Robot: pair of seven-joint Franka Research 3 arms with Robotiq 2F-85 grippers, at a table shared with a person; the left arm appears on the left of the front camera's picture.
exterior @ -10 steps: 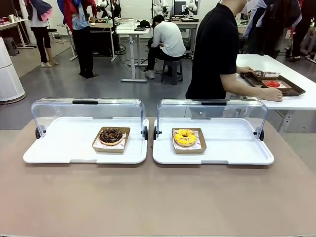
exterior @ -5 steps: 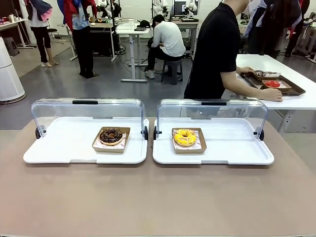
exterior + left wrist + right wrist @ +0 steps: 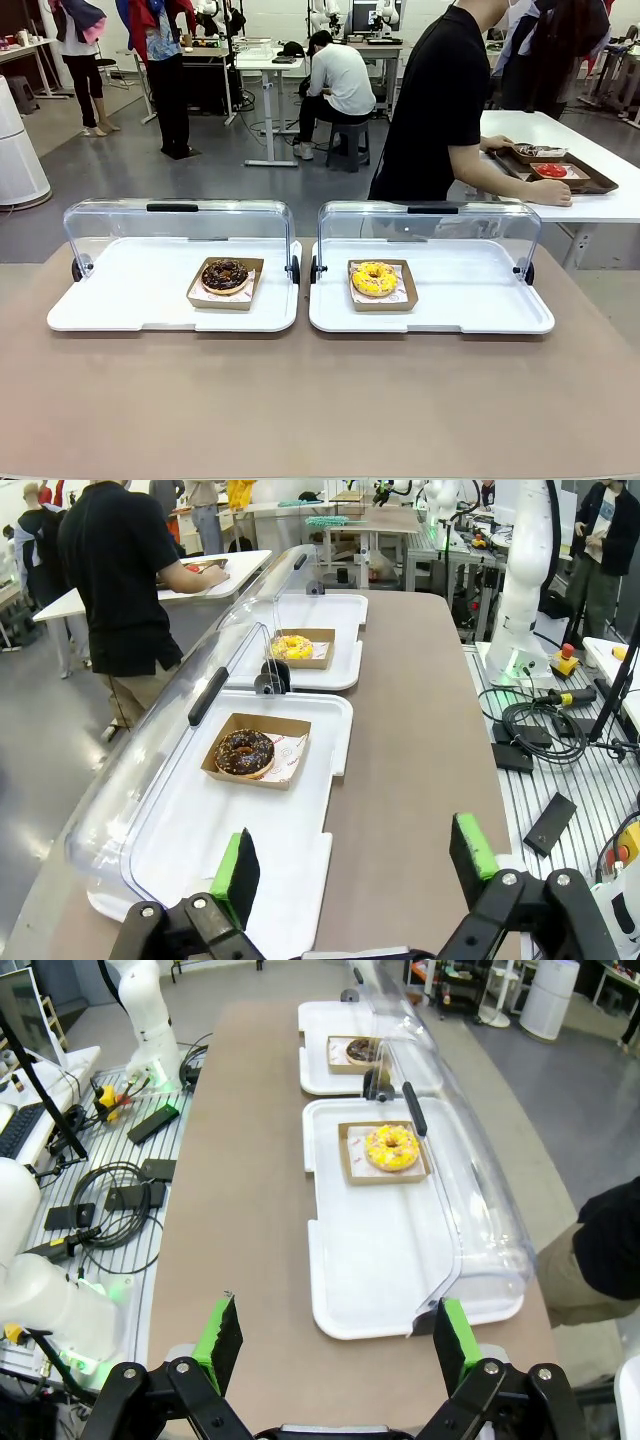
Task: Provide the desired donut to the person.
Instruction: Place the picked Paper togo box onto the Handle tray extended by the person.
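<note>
On the brown surface (image 3: pixel 320 400) two white trays sit side by side, each with a clear hinged lid standing open at its far edge. The left tray (image 3: pixel 120 300) holds a chocolate donut (image 3: pixel 225 274), dark brown with a lumpy, nut-flecked glaze, lying in a shallow brown cardboard box near the tray's right side. The right tray (image 3: pixel 470 300) holds a yellow donut (image 3: pixel 375 278), bright yellow icing with small pale specks, in the same kind of box near that tray's left side. The two donuts are well apart, each on a printed paper liner.

The person (image 3: pixel 435 100) in a black short-sleeved shirt stands beyond the far right of the surface, turned sideways, one hand (image 3: pixel 552 193) resting on a brown tray (image 3: pixel 590 180) on a white table behind.

The left tool (image 3: pixel 355 865) hangs above the near left end of the surface with its green-padded fingers spread wide, gripping nothing. The right tool (image 3: pixel 335 1345) hangs above the near right end, fingers likewise wide apart and empty.
</note>
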